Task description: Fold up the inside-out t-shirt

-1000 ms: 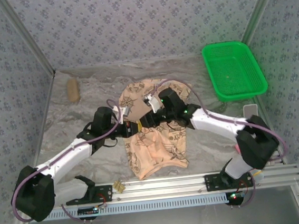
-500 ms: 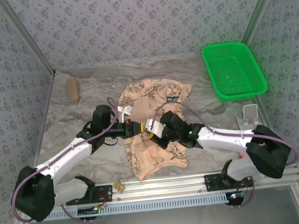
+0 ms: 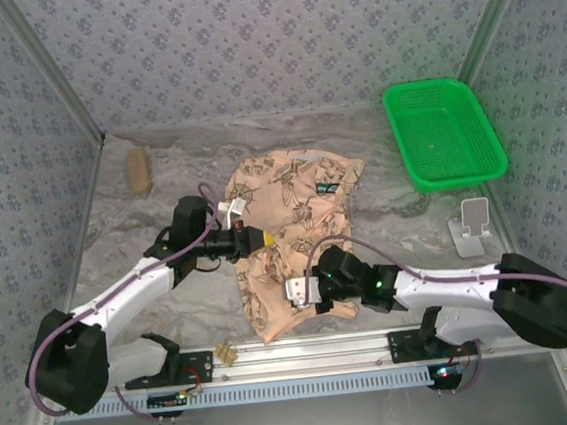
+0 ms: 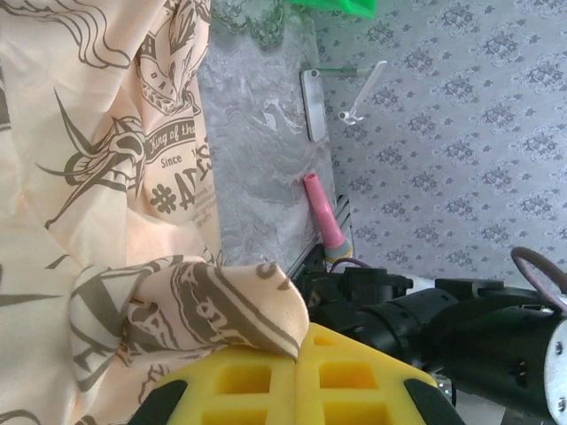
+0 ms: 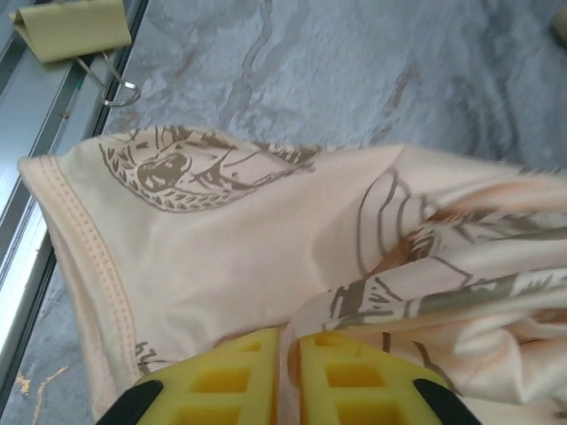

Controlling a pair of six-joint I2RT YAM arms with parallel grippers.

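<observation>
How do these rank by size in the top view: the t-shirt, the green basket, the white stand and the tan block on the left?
1. t-shirt
2. green basket
3. white stand and tan block: they look close in size, so I leave them unranked.

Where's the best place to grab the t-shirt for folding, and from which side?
Probably the stitched hem of the t-shirt, close to its corner, coming in from the rail side. That edge is thick, lies flat and is exposed, while the middle of the cloth is bunched.
</observation>
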